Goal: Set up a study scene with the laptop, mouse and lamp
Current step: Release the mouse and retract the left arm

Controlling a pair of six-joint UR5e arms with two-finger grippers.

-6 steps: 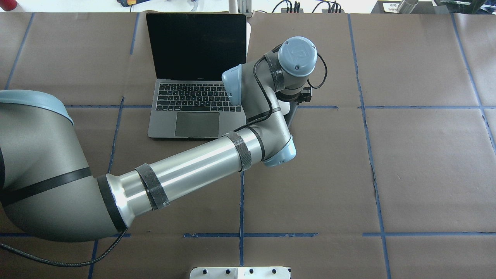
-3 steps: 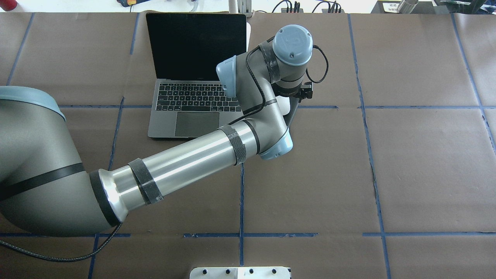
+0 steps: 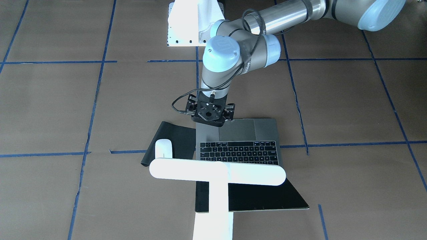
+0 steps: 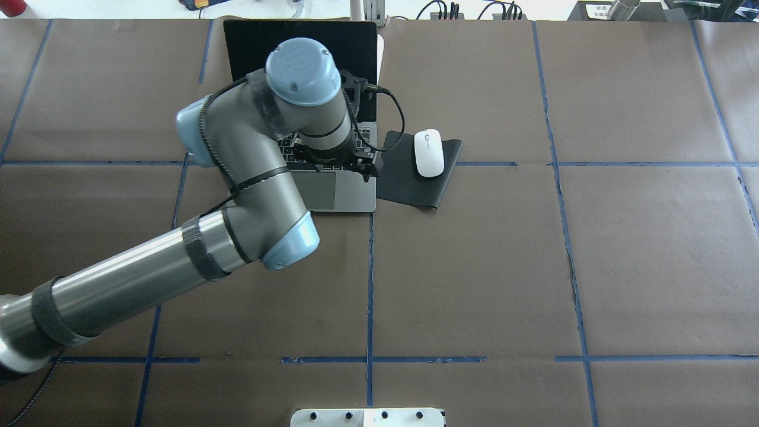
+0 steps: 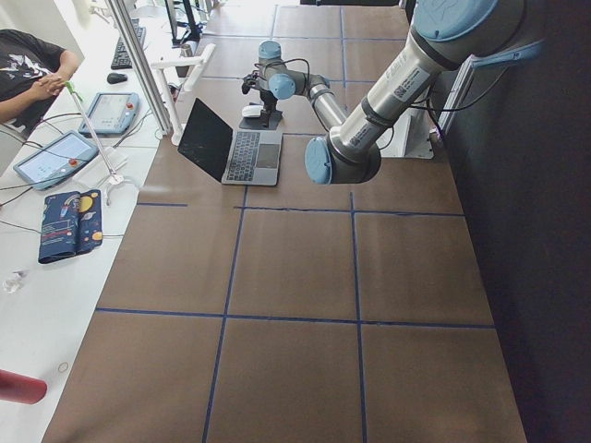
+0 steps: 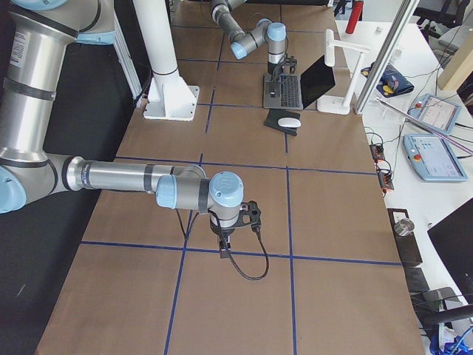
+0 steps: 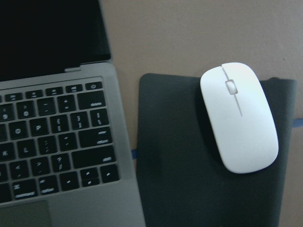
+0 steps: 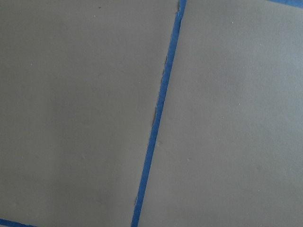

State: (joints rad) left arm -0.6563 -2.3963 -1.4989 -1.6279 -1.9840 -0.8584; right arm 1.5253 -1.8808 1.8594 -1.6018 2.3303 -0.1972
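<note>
Brown paper (image 4: 593,249) ruled with blue tape (image 4: 370,284) covers the tabletop. At the near edge sits a white bracket block (image 4: 367,417) with bolt holes. Toward the table's right end the right gripper (image 6: 224,242) hangs over bare paper. It is seen only from the side, its fingers spread wide. The left arm (image 4: 148,279) reaches to the far half, hiding much of the keyboard (image 3: 238,151) from overhead. The left gripper (image 3: 209,115) hovers over the near right corner of the laptop (image 4: 341,200); it is spread wide. The laptop lies by the far edge, left of centre, its open screen (image 4: 249,53) facing the near edge. Just right of it, on a black mat (image 4: 409,187), rests the mouse (image 4: 428,152), long axis near-to-far, wheel end toward the far edge. At the far edge stands the lamp (image 3: 217,175). From the front-facing camera its bar runs parallel with that edge, masking part of the screen.
</note>
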